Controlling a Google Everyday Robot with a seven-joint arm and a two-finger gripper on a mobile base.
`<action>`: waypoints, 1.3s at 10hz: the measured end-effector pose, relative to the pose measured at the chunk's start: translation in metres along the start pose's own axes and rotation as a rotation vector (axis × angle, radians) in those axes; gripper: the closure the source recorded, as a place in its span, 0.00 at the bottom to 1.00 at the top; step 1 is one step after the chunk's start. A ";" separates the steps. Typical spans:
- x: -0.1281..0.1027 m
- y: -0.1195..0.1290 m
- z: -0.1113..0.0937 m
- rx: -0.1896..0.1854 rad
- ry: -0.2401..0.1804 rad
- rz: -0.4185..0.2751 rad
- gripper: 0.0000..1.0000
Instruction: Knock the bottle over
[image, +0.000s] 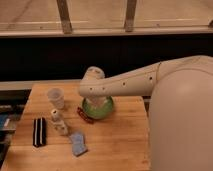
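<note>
The bottle (58, 121) is small and pale with a round white cap. It stands upright on the wooden table (120, 145), left of centre. A clear plastic cup (56, 97) stands just behind it. My white arm reaches in from the right and ends above a green bowl (98, 109). My gripper (96, 103) hangs below the arm's end over the bowl. It is to the right of the bottle and apart from it.
A light-blue sponge (77, 144) lies in front of the bottle. A black flat object (39, 131) lies at the table's left. A small reddish thing (82, 113) lies beside the bowl. My arm's bulk fills the right side.
</note>
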 end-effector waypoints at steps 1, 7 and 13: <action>0.012 0.013 -0.001 -0.017 0.030 -0.035 1.00; 0.017 0.022 -0.003 -0.027 0.045 -0.062 1.00; 0.045 0.086 0.000 0.017 0.118 -0.195 1.00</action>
